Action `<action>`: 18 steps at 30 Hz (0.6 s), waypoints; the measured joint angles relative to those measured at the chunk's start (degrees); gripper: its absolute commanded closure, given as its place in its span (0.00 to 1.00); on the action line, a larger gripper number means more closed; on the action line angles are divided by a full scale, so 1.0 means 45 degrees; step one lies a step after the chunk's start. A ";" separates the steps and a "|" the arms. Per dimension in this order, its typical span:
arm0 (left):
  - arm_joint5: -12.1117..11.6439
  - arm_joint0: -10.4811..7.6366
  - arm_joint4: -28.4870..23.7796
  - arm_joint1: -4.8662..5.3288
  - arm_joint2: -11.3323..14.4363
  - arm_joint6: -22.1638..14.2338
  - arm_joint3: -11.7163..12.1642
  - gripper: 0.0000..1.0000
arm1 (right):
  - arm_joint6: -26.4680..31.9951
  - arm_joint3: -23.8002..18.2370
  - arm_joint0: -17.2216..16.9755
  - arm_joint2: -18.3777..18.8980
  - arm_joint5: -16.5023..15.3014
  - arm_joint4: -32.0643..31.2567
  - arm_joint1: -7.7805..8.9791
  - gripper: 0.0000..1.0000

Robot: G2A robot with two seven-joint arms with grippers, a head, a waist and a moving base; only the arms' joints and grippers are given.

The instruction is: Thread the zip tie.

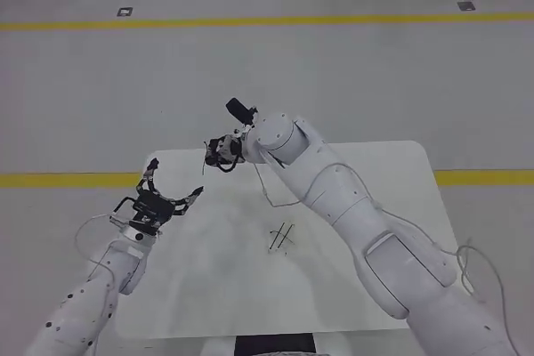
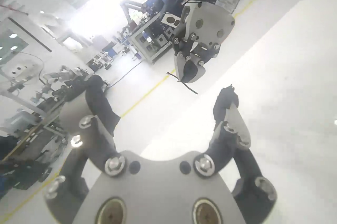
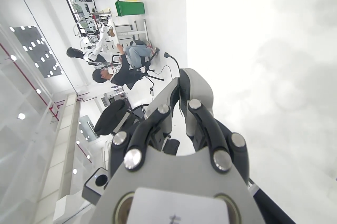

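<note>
one zip tie (image 1: pixel 204 163) hangs in the air just left of the middle in the top view, pinched in the right end effector (image 1: pixel 212 153). the left end effector (image 1: pixel 174 178) sits lower left, spread wide and holding nothing. a few spare ties (image 1: pixel 281 236) lie mid-frame on the white bench (image 1: pixel 392 178).

in the left wrist view the right end effector (image 2: pixel 188 77) is mid-frame and the tie pokes out both sides of it. it looks light, thin, bendy and smooth, so it may slip or twist. i would grab it near its free tip.

in the right wrist view the tie curls past the closed tips. a green bin (image 3: pixel 130 8) stands upper left; i cannot tell what is inside.
</note>
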 measured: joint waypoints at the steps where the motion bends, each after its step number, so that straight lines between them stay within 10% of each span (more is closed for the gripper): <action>1: 0.0398 -0.0191 0.0000 0.0164 0.0336 0.0121 0.0203 0.00 | 0.0002 0.0004 -0.0013 0.0016 0.0000 0.0091 -0.0023 1.00; 7: 0.2292 -0.1454 0.0000 0.1074 0.2535 0.0674 0.1061 0.00 | 0.0088 0.0103 0.0014 0.0136 0.0000 0.0584 -0.0120 1.00; 18: 0.2516 -0.1737 0.0000 0.1162 0.2846 0.0751 0.1249 0.00 | -0.0374 -0.0210 -0.0303 0.0164 -0.0013 0.0550 -0.0117 1.00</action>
